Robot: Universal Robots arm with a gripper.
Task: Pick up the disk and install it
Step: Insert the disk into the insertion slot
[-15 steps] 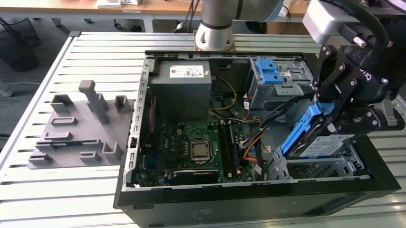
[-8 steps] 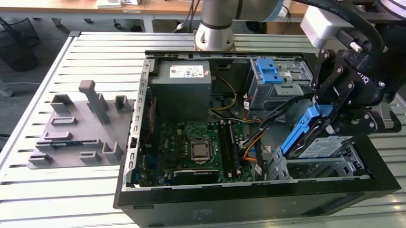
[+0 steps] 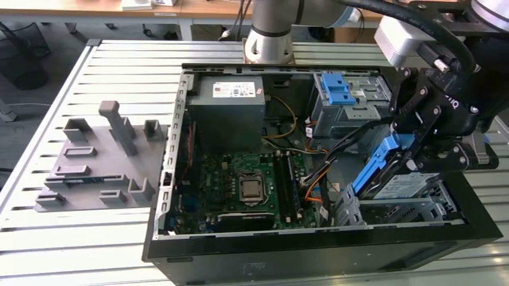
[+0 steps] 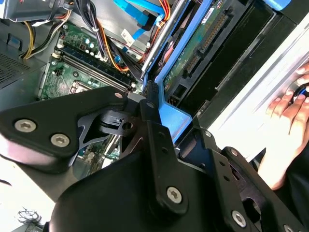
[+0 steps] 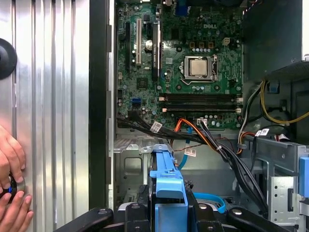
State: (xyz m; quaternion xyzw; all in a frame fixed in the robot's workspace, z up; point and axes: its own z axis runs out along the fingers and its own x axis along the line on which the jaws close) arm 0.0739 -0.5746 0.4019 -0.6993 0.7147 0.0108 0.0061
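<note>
1. In the exterior view, the open computer case (image 3: 318, 245) lies on the slatted counter (image 3: 64, 250), with its dark side wall nearest the camera.
2. Just behind that wall, at 4 o'clock in the case interior, stands a grey metal bay (image 3: 397, 210).
3. The disk (image 3: 396, 187) sits tilted above this bay, blue rail uppermost. Contact with the bay cannot be confirmed.
4. The tool (image 3: 418, 158) pinches the disk. In the first wrist view, its fingers (image 5: 194, 212) flank the blue carrier.
5. The motherboard (image 3: 247, 185) lies at 9 o'clock from the disk, with cables (image 3: 314, 179) between them.
6. Farther back, the power-supply box (image 3: 232, 113) is at 12 o'clock from the motherboard. The drive cage (image 3: 350, 98) is at 12 o'clock from the disk.
7. A grey fixture tray (image 3: 95, 167) rests on the counter at 9 o'clock from the case, apart from it.
8. A person's hands (image 5: 12, 164) rest on the counter in both wrist views.
</note>
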